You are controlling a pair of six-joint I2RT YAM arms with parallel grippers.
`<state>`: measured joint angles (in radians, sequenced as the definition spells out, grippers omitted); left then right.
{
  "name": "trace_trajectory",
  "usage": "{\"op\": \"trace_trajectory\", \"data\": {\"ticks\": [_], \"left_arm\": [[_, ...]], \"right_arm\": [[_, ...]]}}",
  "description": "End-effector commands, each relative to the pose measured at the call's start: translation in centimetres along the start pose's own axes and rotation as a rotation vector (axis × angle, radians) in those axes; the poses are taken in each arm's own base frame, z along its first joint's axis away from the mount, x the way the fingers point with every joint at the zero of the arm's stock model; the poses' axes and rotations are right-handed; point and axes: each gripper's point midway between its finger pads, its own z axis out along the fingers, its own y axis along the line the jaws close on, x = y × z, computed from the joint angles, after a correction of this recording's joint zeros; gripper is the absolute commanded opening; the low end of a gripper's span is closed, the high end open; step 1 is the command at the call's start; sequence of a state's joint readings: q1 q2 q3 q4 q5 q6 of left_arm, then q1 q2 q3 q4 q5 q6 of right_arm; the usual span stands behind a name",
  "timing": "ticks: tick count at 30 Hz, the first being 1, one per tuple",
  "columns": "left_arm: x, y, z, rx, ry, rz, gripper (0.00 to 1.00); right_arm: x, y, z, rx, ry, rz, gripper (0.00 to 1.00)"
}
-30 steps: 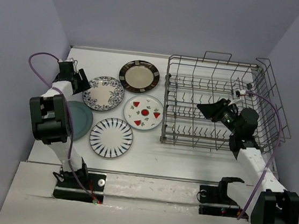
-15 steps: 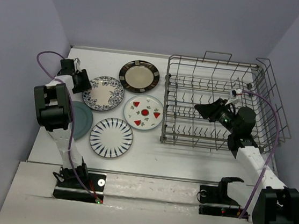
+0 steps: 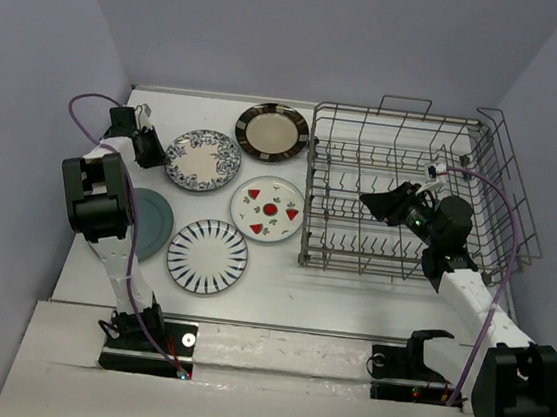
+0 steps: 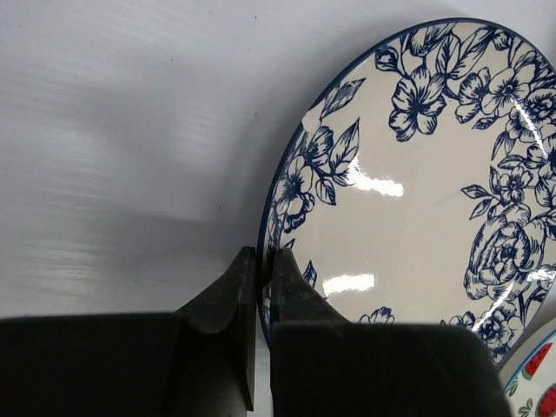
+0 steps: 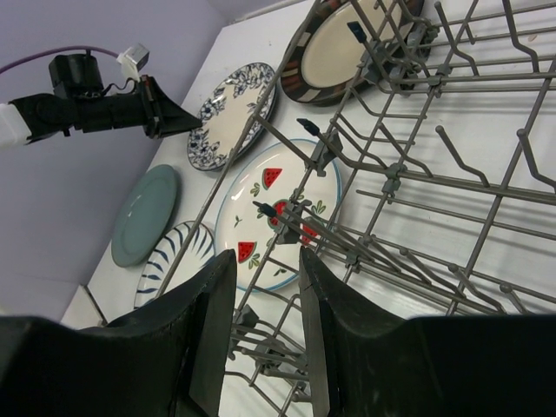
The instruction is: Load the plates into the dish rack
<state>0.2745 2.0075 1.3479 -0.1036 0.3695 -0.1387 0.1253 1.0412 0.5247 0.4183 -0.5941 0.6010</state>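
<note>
My left gripper (image 3: 154,149) (image 4: 265,256) is shut on the left rim of the blue-flowered plate (image 3: 203,160) (image 4: 417,200), at the back left of the table. Around it lie the brown-rimmed plate (image 3: 272,132), the white plate with red wedges (image 3: 269,207), the blue-striped plate (image 3: 208,256) and the teal plate (image 3: 153,224), which my left arm partly covers. The grey wire dish rack (image 3: 506,154) stands on the right with no plate in it. My right gripper (image 3: 368,199) (image 5: 268,261) hangs open over the rack's tines (image 5: 452,139), holding nothing.
The brown-rimmed plate (image 5: 339,48) sits close against the rack's left wall (image 3: 311,172). Purple-grey walls close in the table on the left, back and right. Both arm bases are bolted at the near edge (image 3: 263,348).
My left gripper has shut on the flowered plate's rim. That plate slid right and farther back, and the brown-rimmed plate shifted right toward the rack. The right gripper crept slightly left.
</note>
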Motion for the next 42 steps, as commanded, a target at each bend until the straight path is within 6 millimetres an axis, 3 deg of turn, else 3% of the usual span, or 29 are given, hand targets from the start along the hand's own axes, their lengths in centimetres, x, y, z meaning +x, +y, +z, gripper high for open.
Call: {"op": "trace_trajectory", "data": {"ticks": [1, 7, 10, 13, 14, 20, 21, 24, 27, 32, 36, 39, 40, 42], "left_arm": [[1.7, 2.8, -0.9, -0.145, 0.065, 0.002, 0.06], [0.0, 1.6, -3.9, -0.147, -0.001, -0.015, 0.06], [-1.4, 0.2, -6.3, -0.126, -0.07, -0.031, 0.06], [-3.0, -2.4, -9.2, -0.046, -0.163, -0.052, 0.06], [-4.1, -3.7, -11.2, -0.011, -0.22, -0.048, 0.06], [-5.1, -9.3, -17.5, 0.191, -0.387, -0.075, 0.06], [-5.3, -11.0, -19.5, 0.234, -0.432, -0.052, 0.06], [-5.4, -14.3, -23.1, 0.332, -0.519, -0.021, 0.06], [-5.1, -16.8, -26.1, 0.425, -0.591, -0.012, 0.06], [-4.1, -19.2, -28.8, 0.571, -0.627, -0.021, 0.06], [-2.5, -22.4, -31.5, 0.74, -0.598, -0.01, 0.06], [-1.5, -24.5, -33.5, 0.833, -0.591, 0.031, 0.06], [-1.3, -25.0, -34.0, 0.86, -0.586, 0.029, 0.06], [-0.5, -26.0, -34.7, 0.904, -0.576, 0.036, 0.06]], "right_arm": [[-2.1, 0.9, 0.5, -0.015, -0.045, -0.058, 0.41], [-1.9, 1.3, 0.5, -0.022, -0.037, -0.062, 0.43], [-2.0, 1.8, 0.4, -0.03, -0.036, -0.074, 0.52], [-1.7, 1.7, 0.7, -0.03, -0.02, -0.078, 0.63], [-1.3, 1.9, 0.9, -0.037, -0.008, -0.079, 0.66], [0.5, 3.4, 2.1, -0.118, 0.085, -0.086, 0.81], [0.9, 4.0, 2.3, -0.139, 0.102, -0.089, 0.85], [1.2, 5.3, 2.2, -0.201, 0.137, -0.092, 0.89], [0.2, 6.8, 2.2, -0.246, 0.137, -0.098, 0.91], [-1.8, 9.3, 2.9, -0.308, 0.135, -0.104, 0.94], [-3.1, 11.0, 5.2, -0.353, 0.153, -0.116, 0.95], [-3.2, 10.4, 6.8, -0.347, 0.18, -0.105, 0.94], [-3.9, 11.4, 7.1, -0.373, 0.179, -0.12, 0.94], [-3.4, 12.2, 7.9, -0.387, 0.211, -0.116, 0.94]]}}
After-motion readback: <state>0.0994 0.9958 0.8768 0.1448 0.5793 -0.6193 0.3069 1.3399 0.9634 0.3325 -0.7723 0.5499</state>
